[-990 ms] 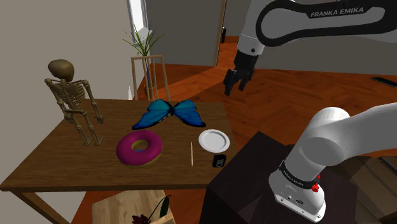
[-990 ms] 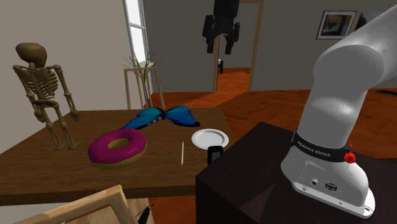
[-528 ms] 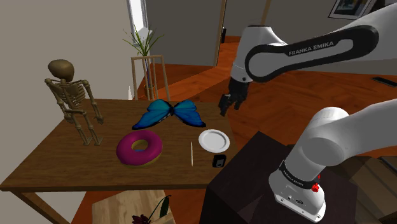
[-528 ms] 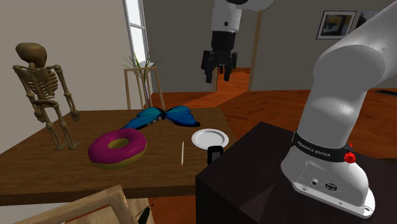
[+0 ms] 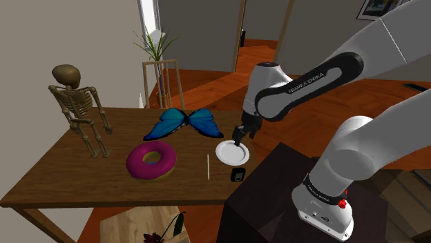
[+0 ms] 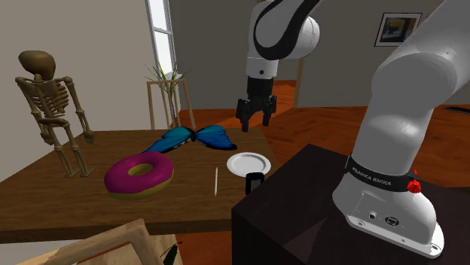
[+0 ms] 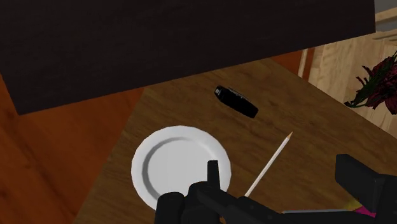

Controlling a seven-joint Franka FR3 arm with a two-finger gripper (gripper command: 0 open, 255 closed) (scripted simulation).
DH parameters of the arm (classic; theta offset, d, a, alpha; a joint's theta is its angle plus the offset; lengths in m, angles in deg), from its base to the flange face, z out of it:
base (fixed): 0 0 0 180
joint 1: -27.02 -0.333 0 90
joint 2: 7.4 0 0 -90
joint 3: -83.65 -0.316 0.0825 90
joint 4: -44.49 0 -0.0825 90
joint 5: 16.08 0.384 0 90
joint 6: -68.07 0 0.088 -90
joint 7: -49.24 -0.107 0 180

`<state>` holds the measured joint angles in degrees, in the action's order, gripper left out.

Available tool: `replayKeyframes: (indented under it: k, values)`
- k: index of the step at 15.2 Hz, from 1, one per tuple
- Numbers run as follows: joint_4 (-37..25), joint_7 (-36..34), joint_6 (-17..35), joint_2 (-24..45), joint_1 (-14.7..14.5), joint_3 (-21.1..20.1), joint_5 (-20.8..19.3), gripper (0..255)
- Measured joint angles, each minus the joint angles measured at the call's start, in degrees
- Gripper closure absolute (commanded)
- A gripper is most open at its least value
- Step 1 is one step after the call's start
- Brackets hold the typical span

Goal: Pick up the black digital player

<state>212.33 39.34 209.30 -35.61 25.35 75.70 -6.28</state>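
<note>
I am observing the claw (image 6: 252, 126) spread wide, holding nothing. The slim, glossy black player (image 5: 238, 175) is lying at the round white plate's (image 5: 232, 152) five o'clock in the shoulder view, markings unreadable.

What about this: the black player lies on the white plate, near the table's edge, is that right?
Not quite. The player lies on the table beside the plate, apart from it, near the table's edge. The wrist view shows bare wood between them.

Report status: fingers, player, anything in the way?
Fingers open, empty, above the white plate. Black player flat near the table edge by the stand, untouched. Plate and thin stick beside it, nothing on top.
</note>
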Motion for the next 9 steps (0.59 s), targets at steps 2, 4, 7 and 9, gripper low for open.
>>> replayKeyframes:
  k: [2,4,7,9]
  values:
    - [1.13,-0.71,5.03,4.14,-0.22,-0.8,0.44,0]
    - [2.19,-1.15,11.5,9.95,-0.24,-1.47,0.79,0]
    - [2.38,-2.38,20.57,19.26,0.23,-2.47,0.33,0]
    - [1.92,-4.89,26.56,26.02,0.63,-3.19,-1.64,0]
